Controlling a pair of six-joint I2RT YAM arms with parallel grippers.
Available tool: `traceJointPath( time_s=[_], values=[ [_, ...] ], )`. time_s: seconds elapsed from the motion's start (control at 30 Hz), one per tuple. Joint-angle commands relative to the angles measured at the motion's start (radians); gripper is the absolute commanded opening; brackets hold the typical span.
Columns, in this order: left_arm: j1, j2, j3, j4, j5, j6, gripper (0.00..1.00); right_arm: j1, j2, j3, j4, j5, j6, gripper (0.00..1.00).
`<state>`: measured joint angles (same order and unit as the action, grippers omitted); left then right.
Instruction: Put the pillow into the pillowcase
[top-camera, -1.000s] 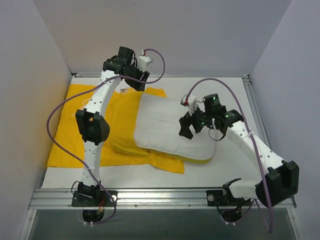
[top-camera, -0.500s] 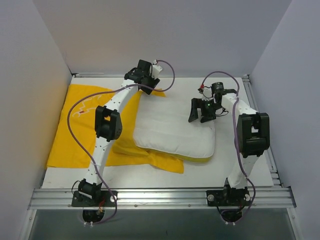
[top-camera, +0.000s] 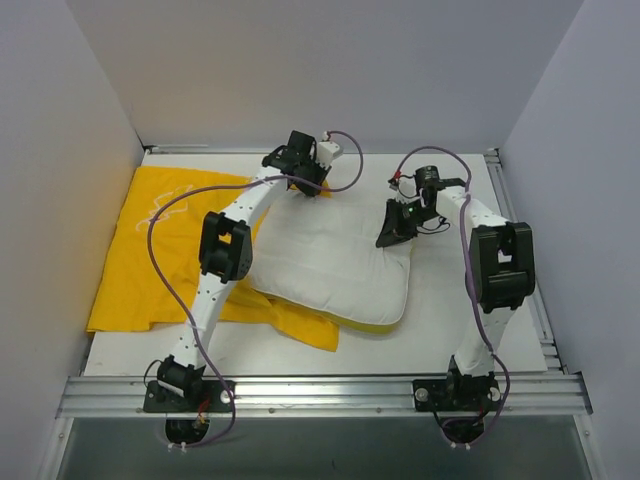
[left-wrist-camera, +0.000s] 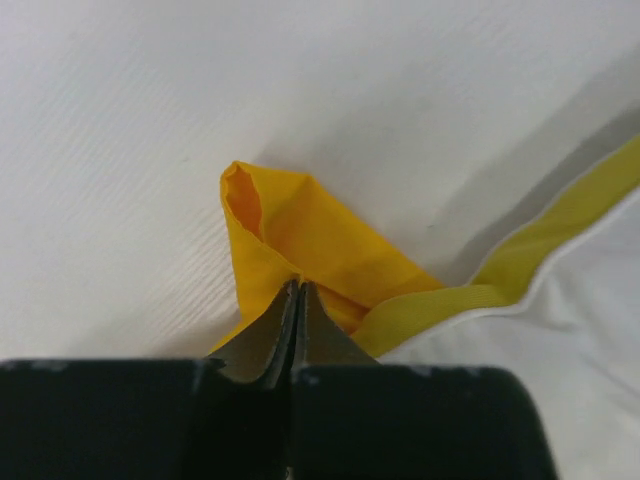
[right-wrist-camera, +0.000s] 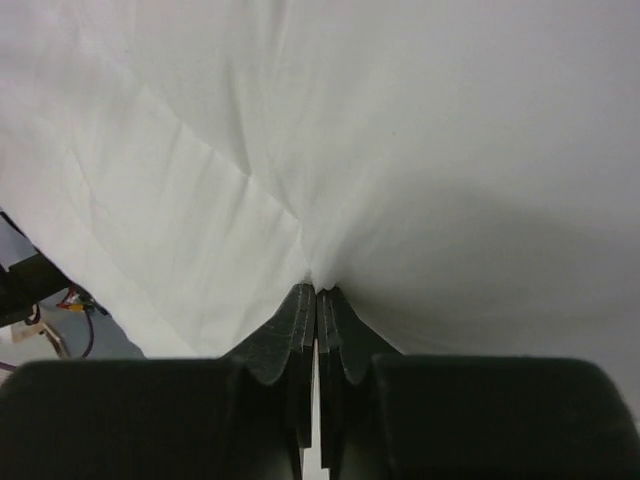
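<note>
Left gripper (left-wrist-camera: 298, 290) pinches a corner of the limp bright yellow fabric pillowcase (left-wrist-camera: 300, 235); right gripper (right-wrist-camera: 316, 292) clamps the soft, light white rectangular pillow (right-wrist-camera: 400, 150), probably near its upper-right edge.

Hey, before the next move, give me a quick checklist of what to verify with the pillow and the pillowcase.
1. Is the left hand shut on a fold of the pillowcase: ok.
2. Is the right hand pinching the pillow: ok.
3. Is the pillow inside the pillowcase: not ok, it lies on top.
4. Is the mouth of the pillowcase held open: cannot tell.
5. Does the left hand grip one layer only: cannot tell.
</note>
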<state>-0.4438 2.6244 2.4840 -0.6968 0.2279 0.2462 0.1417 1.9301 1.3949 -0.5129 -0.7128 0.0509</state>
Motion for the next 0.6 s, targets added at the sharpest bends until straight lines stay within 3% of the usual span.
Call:
traceJointPath(
  time_s=[0.0, 0.13, 0.2, 0.3, 0.33, 0.37, 0.4, 0.47, 0.53, 0.57],
  values=[
    [-0.131, -0.112, -0.010, 0.118, 0.217, -0.120, 0.00, 0.051, 0.009, -0.013, 0.040, -0.129, 0.098, 0.00],
    [-0.213, -0.158, -0.057, 0.204, 0.214, -0.200, 0.00, 0.047, -0.031, -0.045, 0.103, -0.126, 0.177, 0.00],
    [-0.210, -0.175, -0.097, 0.239, 0.206, -0.270, 0.00, 0.012, -0.060, -0.072, 0.116, -0.129, 0.191, 0.00],
    [-0.207, -0.198, -0.154, 0.244, 0.226, -0.252, 0.00, -0.025, -0.101, -0.115, 0.126, -0.123, 0.191, 0.00],
    [-0.204, -0.211, -0.157, 0.229, 0.220, -0.252, 0.07, -0.033, -0.109, -0.125, 0.128, -0.119, 0.185, 0.00],
    [-0.191, -0.225, -0.163, 0.208, 0.214, -0.207, 0.27, -0.043, -0.115, -0.131, 0.122, -0.117, 0.179, 0.00],
    [-0.181, -0.242, -0.180, 0.206, 0.199, -0.197, 0.35, -0.051, -0.124, -0.143, 0.119, -0.116, 0.161, 0.00],
    [-0.161, -0.297, -0.177, 0.171, 0.159, -0.112, 0.44, -0.077, -0.134, -0.149, 0.097, -0.113, 0.139, 0.00],
    [-0.144, -0.332, -0.149, 0.129, 0.023, -0.014, 0.55, -0.091, -0.138, -0.151, 0.070, -0.111, 0.092, 0.00],
    [-0.141, -0.342, -0.146, 0.091, -0.028, 0.105, 0.58, -0.102, -0.141, -0.151, 0.039, -0.105, 0.075, 0.00]
  ],
)
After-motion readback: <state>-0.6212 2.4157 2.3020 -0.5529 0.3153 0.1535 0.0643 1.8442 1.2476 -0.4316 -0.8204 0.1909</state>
